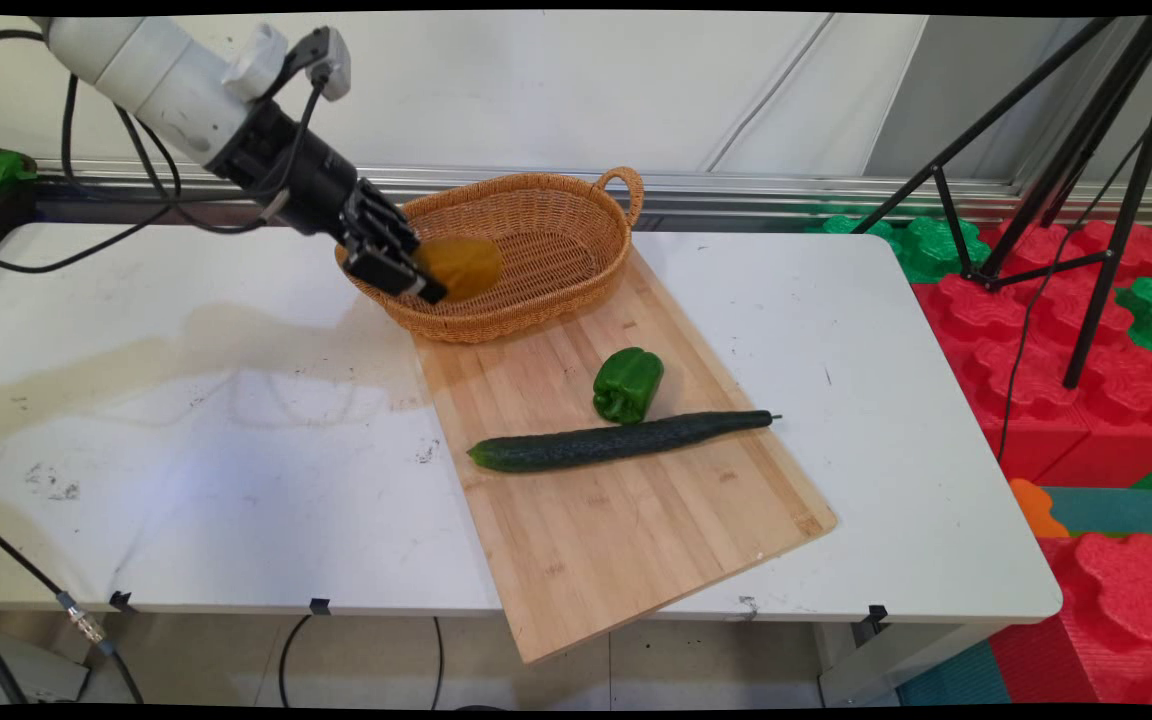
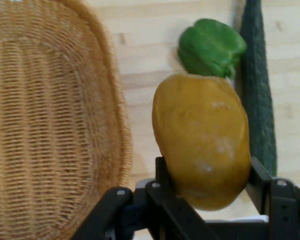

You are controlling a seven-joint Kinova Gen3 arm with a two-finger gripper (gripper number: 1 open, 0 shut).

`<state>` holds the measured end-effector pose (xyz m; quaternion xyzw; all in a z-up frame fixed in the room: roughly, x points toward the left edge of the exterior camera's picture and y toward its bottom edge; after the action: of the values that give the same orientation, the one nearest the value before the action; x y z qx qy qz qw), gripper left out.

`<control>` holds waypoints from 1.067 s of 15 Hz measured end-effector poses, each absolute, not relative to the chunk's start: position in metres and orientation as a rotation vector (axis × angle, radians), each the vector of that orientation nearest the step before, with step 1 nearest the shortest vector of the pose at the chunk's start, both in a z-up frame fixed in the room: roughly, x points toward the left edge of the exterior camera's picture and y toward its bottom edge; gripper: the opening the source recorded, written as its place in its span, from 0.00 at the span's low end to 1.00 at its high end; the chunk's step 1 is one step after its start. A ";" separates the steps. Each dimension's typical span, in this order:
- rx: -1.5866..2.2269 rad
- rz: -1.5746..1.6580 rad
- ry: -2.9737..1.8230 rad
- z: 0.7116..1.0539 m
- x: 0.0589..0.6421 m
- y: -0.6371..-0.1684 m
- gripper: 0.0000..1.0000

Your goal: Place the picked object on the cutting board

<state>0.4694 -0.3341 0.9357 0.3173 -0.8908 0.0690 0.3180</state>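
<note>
My gripper (image 1: 428,278) is shut on a yellow-orange fruit, a mango (image 1: 460,266), and holds it in the air over the near left rim of a woven wicker basket (image 1: 556,215). In the hand view the mango (image 2: 202,145) sits between the two black fingers (image 2: 162,175), with the basket (image 2: 45,120) to its left. A green bell pepper (image 1: 626,383) and a long dark cucumber (image 1: 621,441) lie on a wooden cutting board (image 1: 626,530) in front of the basket. The hand view shows the pepper (image 2: 212,47) and cucumber (image 2: 259,90) beyond the mango.
The white table (image 1: 186,450) carries the board at an angle, its near corner overhanging the front edge. A black tripod (image 1: 1086,180) and red and green foam blocks (image 1: 1056,380) stand off the table's right side. Black cables (image 1: 116,180) hang from the arm.
</note>
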 end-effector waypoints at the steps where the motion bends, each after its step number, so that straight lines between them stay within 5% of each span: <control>1: 0.825 0.173 -2.352 0.933 0.467 -0.332 0.00; 16: 0.753 0.110 -2.478 0.838 0.413 -0.332 0.00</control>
<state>0.4130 -0.3317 0.8375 0.2798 -0.9200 0.0408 0.2714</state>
